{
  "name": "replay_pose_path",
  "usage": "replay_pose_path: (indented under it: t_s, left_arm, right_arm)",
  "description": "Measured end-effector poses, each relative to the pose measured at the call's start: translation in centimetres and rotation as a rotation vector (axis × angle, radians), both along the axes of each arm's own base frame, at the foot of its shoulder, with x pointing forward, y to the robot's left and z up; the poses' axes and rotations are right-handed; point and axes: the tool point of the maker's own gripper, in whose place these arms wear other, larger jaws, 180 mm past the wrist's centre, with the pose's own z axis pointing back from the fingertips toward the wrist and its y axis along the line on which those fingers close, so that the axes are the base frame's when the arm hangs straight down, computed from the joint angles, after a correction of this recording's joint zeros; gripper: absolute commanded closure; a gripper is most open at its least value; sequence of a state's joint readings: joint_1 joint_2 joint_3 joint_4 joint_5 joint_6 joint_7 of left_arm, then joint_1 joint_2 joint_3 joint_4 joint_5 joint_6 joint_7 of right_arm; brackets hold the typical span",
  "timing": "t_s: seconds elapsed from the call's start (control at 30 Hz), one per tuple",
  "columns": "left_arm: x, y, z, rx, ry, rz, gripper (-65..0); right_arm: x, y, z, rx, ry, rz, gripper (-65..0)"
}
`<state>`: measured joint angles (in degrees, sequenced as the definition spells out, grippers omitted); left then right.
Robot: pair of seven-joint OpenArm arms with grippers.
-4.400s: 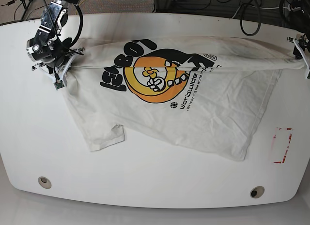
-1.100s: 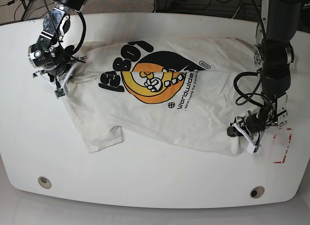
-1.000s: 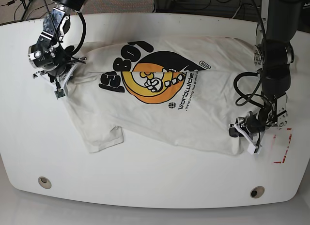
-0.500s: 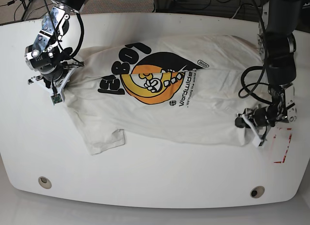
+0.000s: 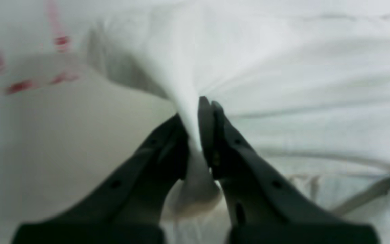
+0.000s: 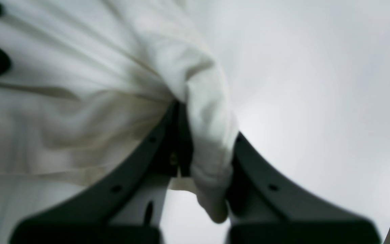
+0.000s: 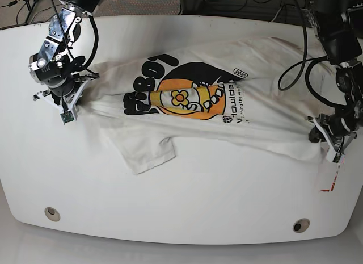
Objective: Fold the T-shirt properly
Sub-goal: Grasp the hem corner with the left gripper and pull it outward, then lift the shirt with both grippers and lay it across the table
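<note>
White table (image 7: 187,213), T-shirt (image 7: 261,88) hem blurred.

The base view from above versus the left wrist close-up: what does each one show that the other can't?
Only the base view shows the whole T-shirt stretched across the white table, its black lettering and orange print, and the right claw pinching the far end. Only the left wrist view shows, close up, cloth squeezed between the left claw's dark fingers. Both show that claw shut on the shirt beside the red dashed marking.
</note>
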<state>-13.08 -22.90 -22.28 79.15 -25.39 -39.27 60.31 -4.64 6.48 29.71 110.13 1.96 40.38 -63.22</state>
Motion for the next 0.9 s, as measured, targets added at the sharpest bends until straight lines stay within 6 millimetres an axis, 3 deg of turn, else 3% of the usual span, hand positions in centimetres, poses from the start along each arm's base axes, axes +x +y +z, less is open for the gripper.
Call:
replay_pose_path:
  t_s: [0.13,0.4,0.57,0.77,0.9]
  left_arm:
    - [-0.6,0.4,1.4,0.058,-0.023,-0.005,0.0]
    - [0.6,-1.4,7.1,0.139,-0.189,-0.065,0.0]
    - [1.5,-1.2,10.4,0.194,-0.233,-0.046,0.0]
    - [3.6,-0.3,17.3,0.18,-0.405,0.028,0.0]
    - [4.5,1.0,22.0,0.187,-0.501,0.079,0.0]
  right_arm:
    - [0.5,0.8,0.1,0.006,-0.007,0.027,-1.0]
    - [2.9,2.8,0.7,-0.002,-0.024,0.111,-1.0]
    - [5.2,2.9,1.8,-0.028,-0.046,0.153,-1.0]
    - [9.5,2.2,5.6,-0.088,-0.128,0.193,-1.1]
    - [13.0,1.6,10.0,-0.131,-0.223,0.219,-1.3]
